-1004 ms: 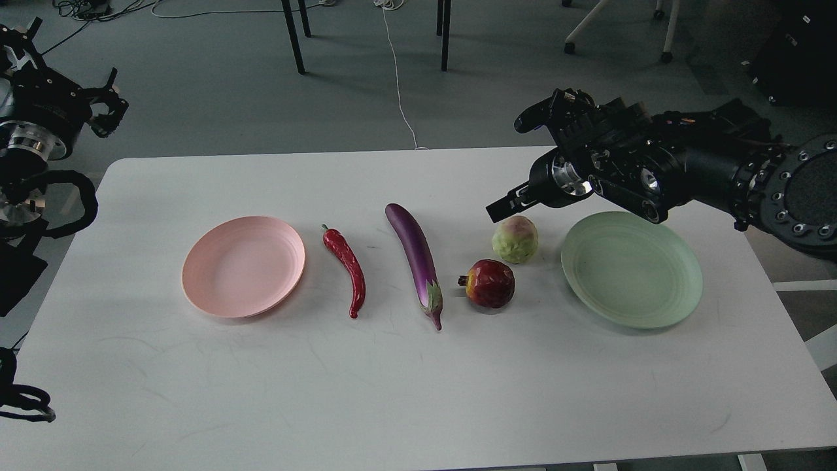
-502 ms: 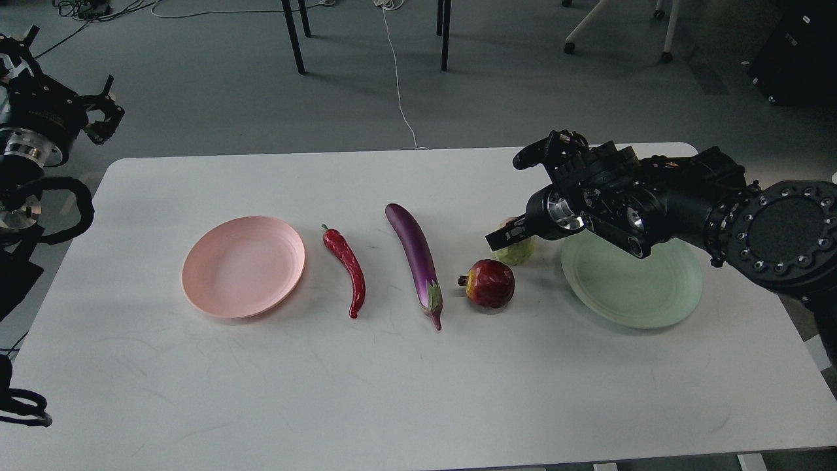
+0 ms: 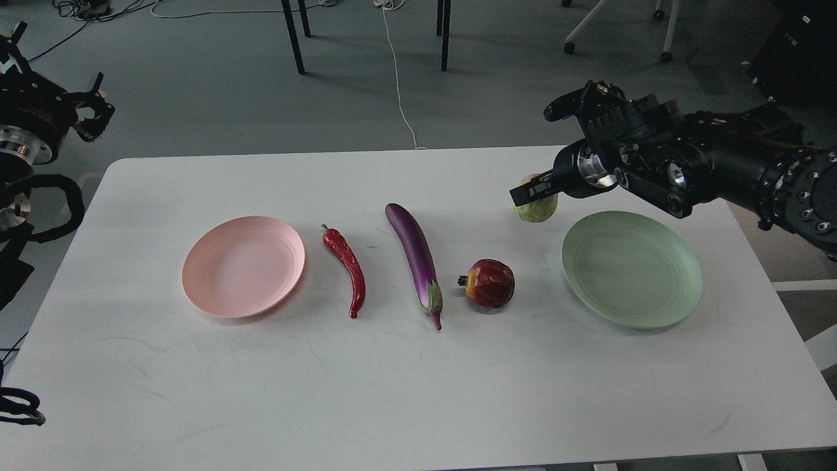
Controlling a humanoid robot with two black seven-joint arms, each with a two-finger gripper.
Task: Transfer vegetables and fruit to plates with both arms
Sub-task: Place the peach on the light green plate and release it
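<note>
Yellow-green fruit (image 3: 537, 208), half hidden behind the right gripper (image 3: 535, 191) whose fingers pinch it, hangs just beyond the green plate (image 3: 632, 269). Far left of that plate, the left gripper (image 3: 88, 111) is cut off; finger state cannot be told.

Yellow-green fruit (image 3: 537, 208) now lifted, claw-gripped (image 3: 535, 191).

no readable text, labels or numbers
</note>
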